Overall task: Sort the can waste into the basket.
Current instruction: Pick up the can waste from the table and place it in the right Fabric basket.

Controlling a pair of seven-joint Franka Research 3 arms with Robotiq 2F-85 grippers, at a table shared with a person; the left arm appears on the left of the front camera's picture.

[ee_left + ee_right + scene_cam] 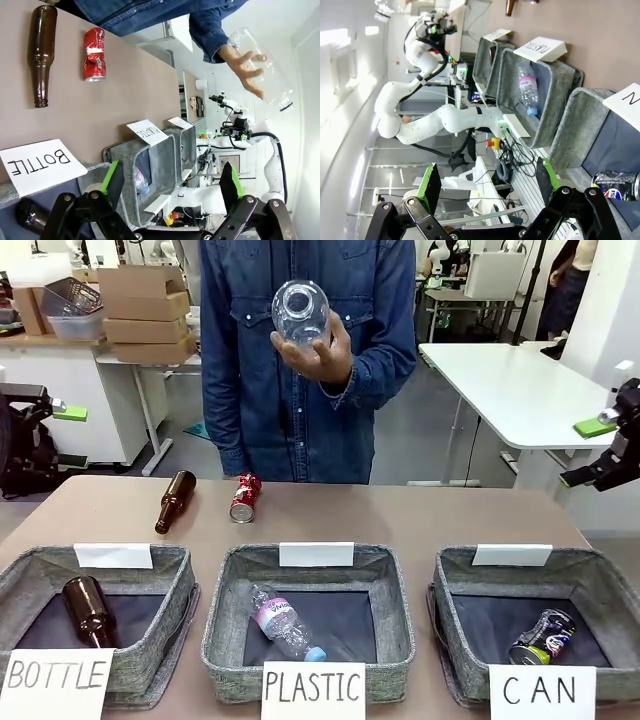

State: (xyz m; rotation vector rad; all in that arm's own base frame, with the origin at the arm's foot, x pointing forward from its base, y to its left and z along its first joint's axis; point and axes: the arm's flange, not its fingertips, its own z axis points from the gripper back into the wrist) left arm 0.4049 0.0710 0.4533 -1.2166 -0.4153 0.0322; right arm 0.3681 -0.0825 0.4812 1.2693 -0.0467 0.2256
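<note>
The crushed red can (245, 498) (94, 54) lies on the brown table beyond the baskets, next to a brown glass bottle (175, 501) (42, 55). The dark printed can (543, 637) (615, 184) lies inside the grey basket signed "CAN" (455, 615) (580, 125) at the front right. My left gripper (45, 405) (171, 180) hovers open at the far left edge, above the "BOTTLE" basket's end of the table, holding nothing. At the far right edge my right gripper (588, 452) (486, 184) is raised and open, with nothing between its green pads.
A person in a denim shirt stands at the far side, holding a clear plastic bottle (300, 312) (262, 67) up in one hand. The "BOTTLE" basket (165, 625) holds a brown bottle (88, 610). The "PLASTIC" basket (225, 625) holds a clear bottle (285, 622) (527, 87).
</note>
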